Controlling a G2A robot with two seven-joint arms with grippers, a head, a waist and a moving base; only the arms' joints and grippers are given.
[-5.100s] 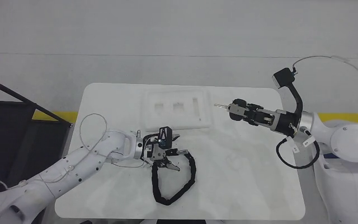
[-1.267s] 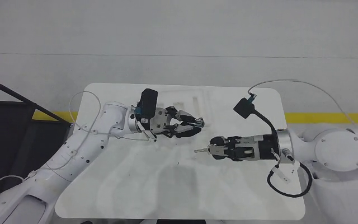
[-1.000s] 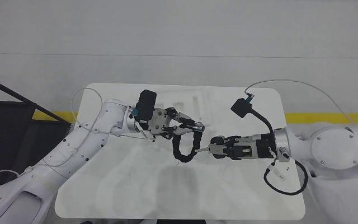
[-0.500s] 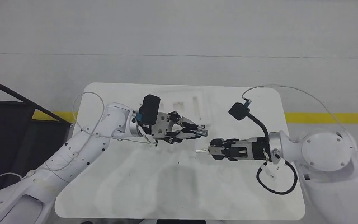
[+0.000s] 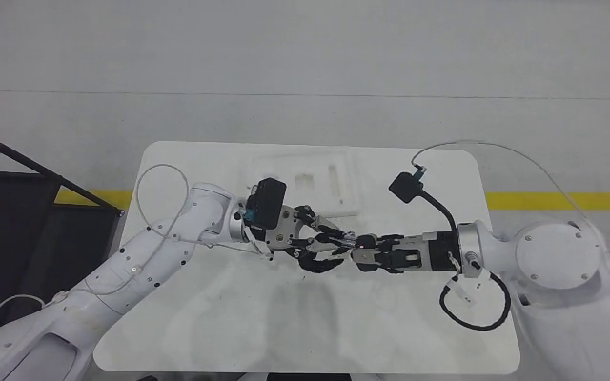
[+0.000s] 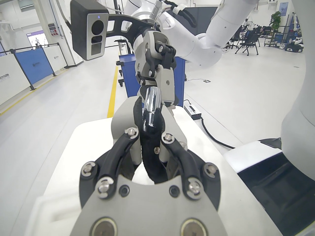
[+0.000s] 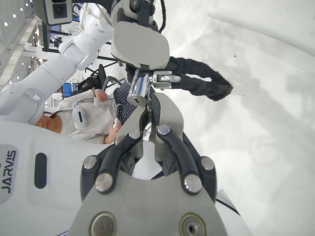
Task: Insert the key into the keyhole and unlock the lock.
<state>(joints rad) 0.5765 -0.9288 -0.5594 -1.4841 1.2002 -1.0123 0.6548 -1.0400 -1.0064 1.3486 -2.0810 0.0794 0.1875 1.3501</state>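
The lock is a black-sleeved chain (image 5: 319, 262) with a chrome cylinder (image 6: 152, 98). My left gripper (image 5: 310, 243) is shut on it and holds it above the table's middle, cylinder pointing toward the right arm. In the left wrist view its fingers (image 6: 124, 117) clamp the black sleeve just behind the cylinder. My right gripper (image 5: 360, 255) is shut on the key (image 7: 149, 110), a thin metal blade between its pads. The keyhole (image 7: 136, 101) faces the right wrist camera, right beside the fingertips (image 7: 139, 116). The key tip is not yet in the slot.
A white foam tray (image 5: 305, 181) with shallow recesses lies at the back of the white table (image 5: 191, 314). The right arm's wrist camera (image 6: 89, 31) juts out on a black bracket above the lock.
Since five seconds ago the left arm has lifted the lock off the table and the right arm has brought the key to the centre. In the last half second the lock and key have closed together.
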